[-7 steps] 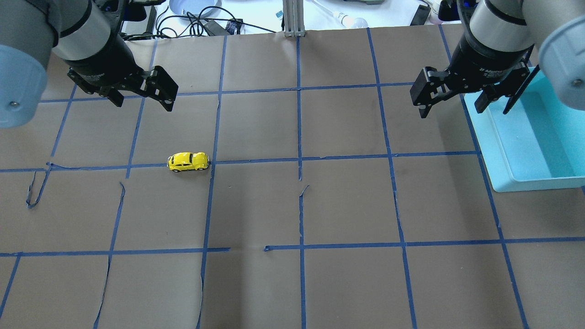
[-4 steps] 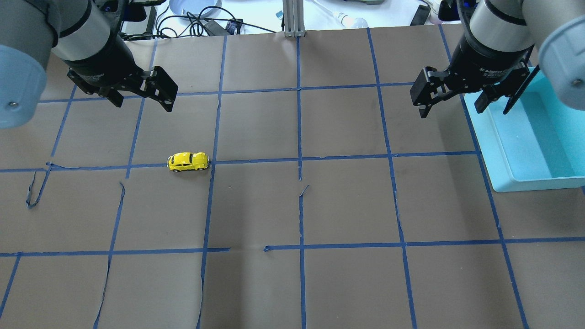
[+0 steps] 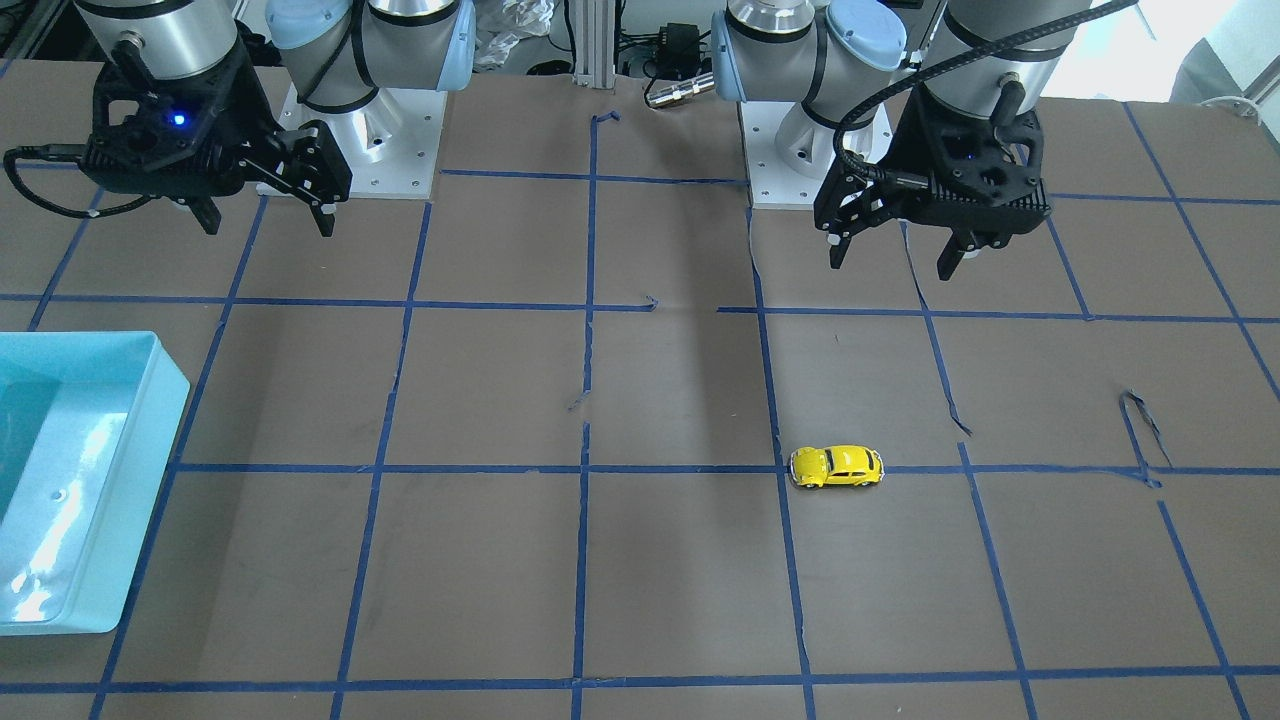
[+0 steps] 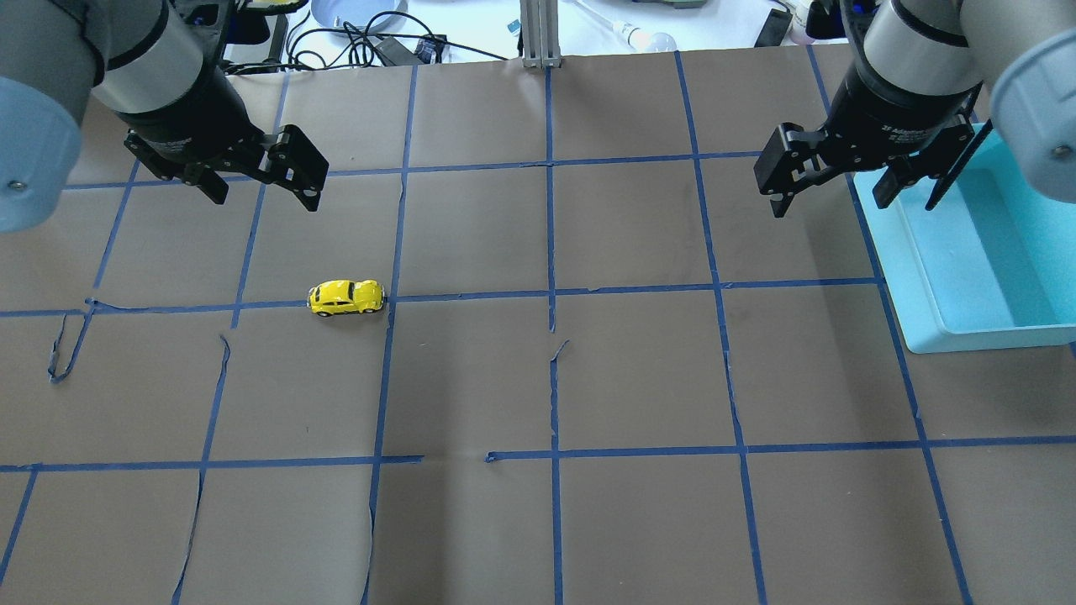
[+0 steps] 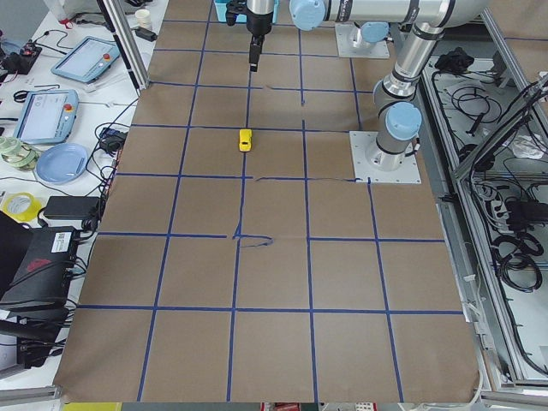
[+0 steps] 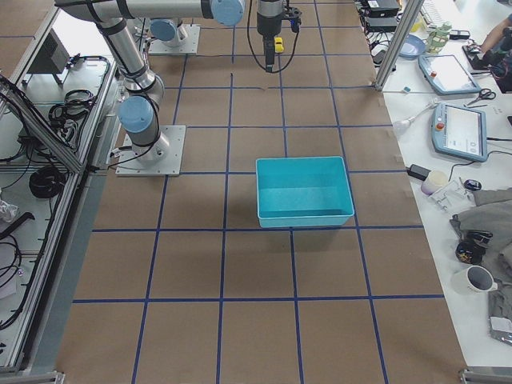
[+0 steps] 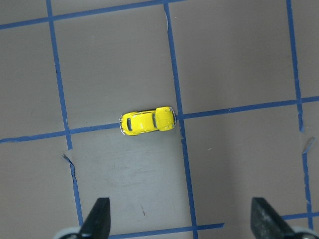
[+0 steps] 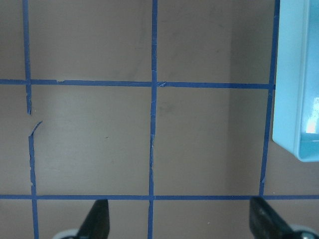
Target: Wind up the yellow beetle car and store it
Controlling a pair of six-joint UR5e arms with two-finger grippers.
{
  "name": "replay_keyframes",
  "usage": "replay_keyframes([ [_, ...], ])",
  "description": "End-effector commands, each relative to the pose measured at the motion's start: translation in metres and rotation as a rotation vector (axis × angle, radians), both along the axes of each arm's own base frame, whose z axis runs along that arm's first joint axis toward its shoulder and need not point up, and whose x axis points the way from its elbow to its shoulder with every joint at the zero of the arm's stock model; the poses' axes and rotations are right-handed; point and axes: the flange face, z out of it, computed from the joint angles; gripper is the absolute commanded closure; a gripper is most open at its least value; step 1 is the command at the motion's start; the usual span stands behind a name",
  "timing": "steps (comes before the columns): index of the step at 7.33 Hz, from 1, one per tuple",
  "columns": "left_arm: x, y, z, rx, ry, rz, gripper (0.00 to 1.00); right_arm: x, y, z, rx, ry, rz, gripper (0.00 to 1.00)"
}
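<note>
On the brown-papered table (image 4: 639, 378), the yellow beetle car (image 4: 346, 297) sits upright on its wheels, on a blue tape line (image 4: 471, 296) and touching a tape crossing at one end. Left gripper (image 4: 264, 195) hovers above the table, jaws spread wide, nothing held, no contact with the car. From the front-facing camera the car (image 3: 837, 466) lies further out from the robot base than the left gripper (image 3: 889, 267), and slightly to the side of its midline. Left wrist view: car (image 7: 148, 121) is ahead of the fingers (image 7: 97, 221), well apart from them, inside the span between the two tips but nearer the one on that view's left. Its long axis runs roughly parallel to the line joining the tips. Right gripper (image 4: 828, 206) is well apart from the car on the other side of the table, also raised, wide open and empty. A teal bin (image 4: 983, 338) is just beside it, far from the car; the right wrist view catches only the bin's edge (image 8: 294, 74). In the left side view the car (image 5: 245, 139) is small, with little detail showing.
</note>
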Motion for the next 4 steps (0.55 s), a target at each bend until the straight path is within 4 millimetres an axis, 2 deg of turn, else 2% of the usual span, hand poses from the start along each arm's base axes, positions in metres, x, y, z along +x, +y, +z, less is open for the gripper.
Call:
replay_keyframes([
  [1,-0.003,-0.004,-0.01,0.017,-0.003,-0.037,0.0,0.0,0.0,0.0,-0.001,0.0,0.001,0.0],
  [2,-0.004,0.002,-0.027,0.072,-0.007,-0.209,0.0,0.0,0.0,0.0,-0.001,0.0,0.0,0.0],
  [3,-0.002,0.025,-0.055,0.144,-0.01,-0.351,0.0,0.0,-0.001,-0.001,0.001,0.0,0.001,0.0],
  [4,0.0,0.028,-0.061,0.156,-0.008,-0.507,0.0,0.0,-0.001,-0.001,0.001,0.0,0.001,0.0],
])
